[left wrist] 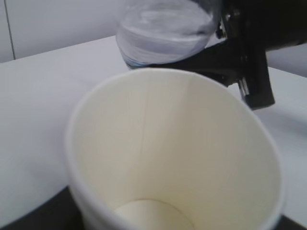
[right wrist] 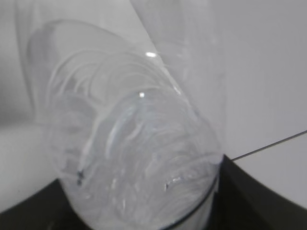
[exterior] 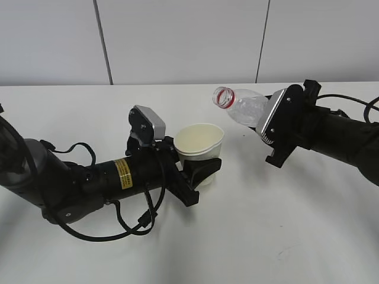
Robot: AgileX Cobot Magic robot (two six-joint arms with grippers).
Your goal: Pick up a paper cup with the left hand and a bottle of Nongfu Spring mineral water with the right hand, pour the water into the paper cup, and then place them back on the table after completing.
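Observation:
My left gripper [exterior: 200, 171], on the yellow-labelled arm, is shut on a white paper cup [exterior: 199, 146] and holds it upright just above the table [exterior: 89, 106]. The cup [left wrist: 182, 158] fills the left wrist view; its inside looks dry. My right gripper [exterior: 273, 127] is shut on a clear, uncapped water bottle [exterior: 241, 107] with a red neck ring. It holds the bottle tilted, mouth toward the left, above and to the right of the cup. The bottle [right wrist: 129, 143] fills the right wrist view. I see no water stream.
The white table stretches around both arms. Loose black cables [exterior: 133, 219] hang under the left arm. A grey panelled wall [exterior: 177, 35] stands behind the table.

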